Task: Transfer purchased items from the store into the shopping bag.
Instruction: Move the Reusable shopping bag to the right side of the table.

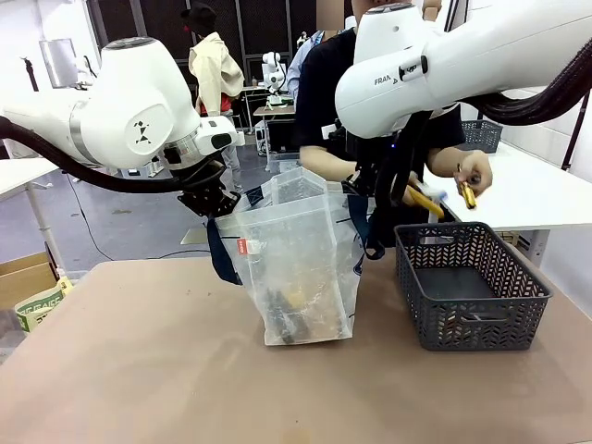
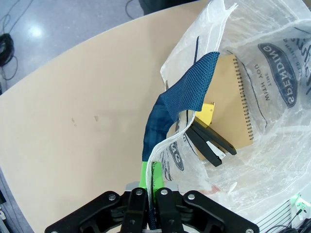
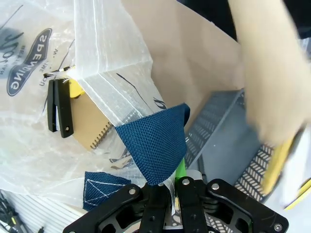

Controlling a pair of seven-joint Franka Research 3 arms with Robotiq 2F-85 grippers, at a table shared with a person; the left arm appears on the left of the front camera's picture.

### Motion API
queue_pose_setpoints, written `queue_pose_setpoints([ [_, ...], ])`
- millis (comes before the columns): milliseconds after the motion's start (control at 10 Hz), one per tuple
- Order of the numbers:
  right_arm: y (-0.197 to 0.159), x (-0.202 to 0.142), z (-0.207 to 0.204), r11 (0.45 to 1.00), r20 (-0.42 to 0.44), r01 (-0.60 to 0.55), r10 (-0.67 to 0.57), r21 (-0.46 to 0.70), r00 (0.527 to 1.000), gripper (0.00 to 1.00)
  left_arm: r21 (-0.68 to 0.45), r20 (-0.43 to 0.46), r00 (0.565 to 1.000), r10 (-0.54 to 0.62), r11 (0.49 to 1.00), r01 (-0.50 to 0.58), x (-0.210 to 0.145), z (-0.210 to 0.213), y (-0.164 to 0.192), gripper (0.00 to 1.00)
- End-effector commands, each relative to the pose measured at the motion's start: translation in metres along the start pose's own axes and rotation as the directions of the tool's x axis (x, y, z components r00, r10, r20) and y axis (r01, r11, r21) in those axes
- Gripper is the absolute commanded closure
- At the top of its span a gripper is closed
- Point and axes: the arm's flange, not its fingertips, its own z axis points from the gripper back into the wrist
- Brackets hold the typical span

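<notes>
Standing mid-frame on the table (image 1: 139,370), the shopping bag (image 1: 305,250) looks limp, light and slippery, so its woven navy straps (image 2: 181,92) seem the safest hold; left hand (image 2: 149,171) pressed shut on 1 strap, right hand (image 3: 176,171) on the other; purchased items (image 2: 214,143) lie inside.

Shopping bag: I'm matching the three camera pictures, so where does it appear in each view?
Front view: shopping bag stands mid-table, left of the grey basket.
Left wrist view: shopping bag on the right, its navy strap pinched in the left gripper.
Right wrist view: shopping bag upper left, its other navy strap in the right gripper.
Shared landmark: the tan table.
</notes>
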Motion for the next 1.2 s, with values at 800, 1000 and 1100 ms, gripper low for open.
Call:
queue_pose_setpoints([
  [800, 0.0018, -0.0091, -0.0001, 0.999, 0.057, -0.007, 0.01, -0.051, 0.998, 1.0, 0.001, 0.001, 1.0, 0.004, 1.0, -0.004, -0.0002, -0.0002, 0.0004, 1.0],
  [1000, 0.0018, -0.0088, -0.0004, 0.999, 0.065, -0.004, 0.007, -0.054, 0.998, 1.0, 0.001, 0.001, 1.0, 0.004, 1.0, -0.004, -0.0002, -0.0002, 0.0004, 1.0],
  [1100, 0.0018, -0.009, -0.0004, 0.998, 0.07, -0.004, 0.008, -0.058, 0.997, 1.0, 0.001, 0.001, 1.0, 0.004, 1.0, -0.004, -0.0002, -0.0002, 0.0004, 1.0],
])
